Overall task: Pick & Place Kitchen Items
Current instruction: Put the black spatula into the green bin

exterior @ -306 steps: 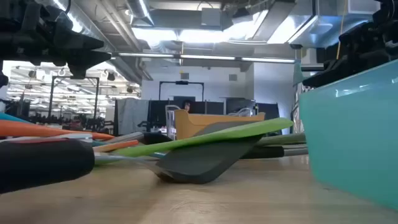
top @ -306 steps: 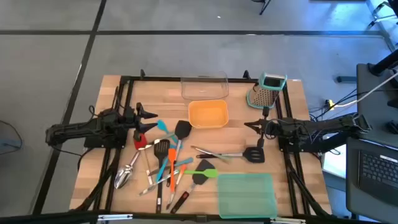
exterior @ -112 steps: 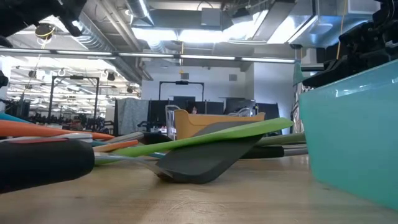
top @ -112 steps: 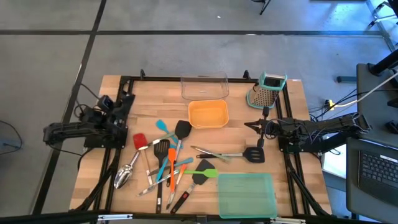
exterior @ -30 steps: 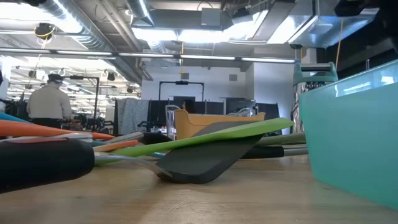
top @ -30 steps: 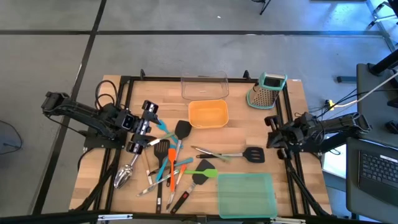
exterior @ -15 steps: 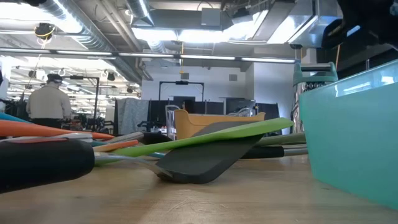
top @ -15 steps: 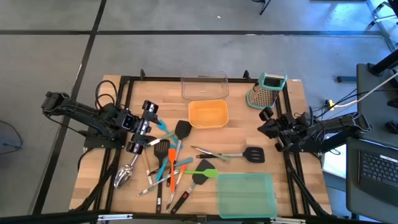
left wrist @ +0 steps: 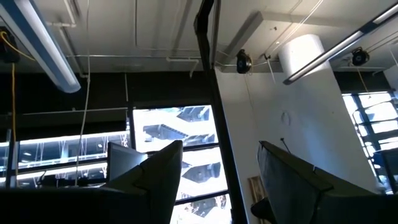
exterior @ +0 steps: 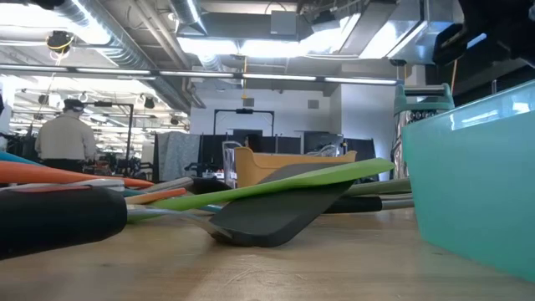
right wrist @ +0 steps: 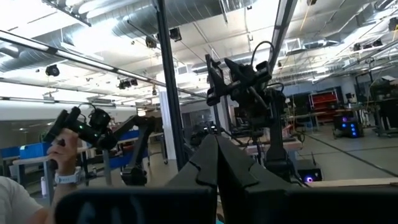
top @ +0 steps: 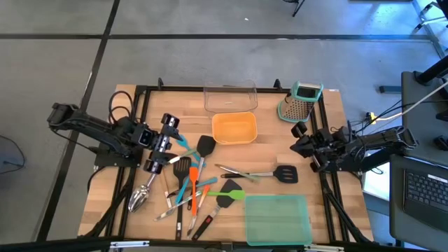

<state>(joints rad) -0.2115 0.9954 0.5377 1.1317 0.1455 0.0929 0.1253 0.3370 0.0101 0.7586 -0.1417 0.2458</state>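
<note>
While three trays sit bare on the wooden bench [top: 329,147], the kitchen items [top: 189,183] lie scattered across its left-centre. A clear tray [top: 230,96] stands at the far edge, an orange tray [top: 234,128] just in front of it, and a teal-green tray [top: 277,218] near the front edge; none holds a utensil. A steel box grater [top: 301,102] with a teal top stands at the far right corner. One black spatula [top: 283,173] lies apart from the pile, between the orange and teal-green trays, towards the right.

Raised over the pile's left edge, the left pincer [top: 158,149] has its fingers [left wrist: 146,180] half open and holds nothing. At the bench's right side the right pincer [top: 298,140] is closed tight, also empty.

From bench height, a green spatula [exterior: 284,186] rests across a dark one. Beyond the bench are a grey floor, ceiling strip lights and a person [exterior: 63,142] standing at the far left.
</note>
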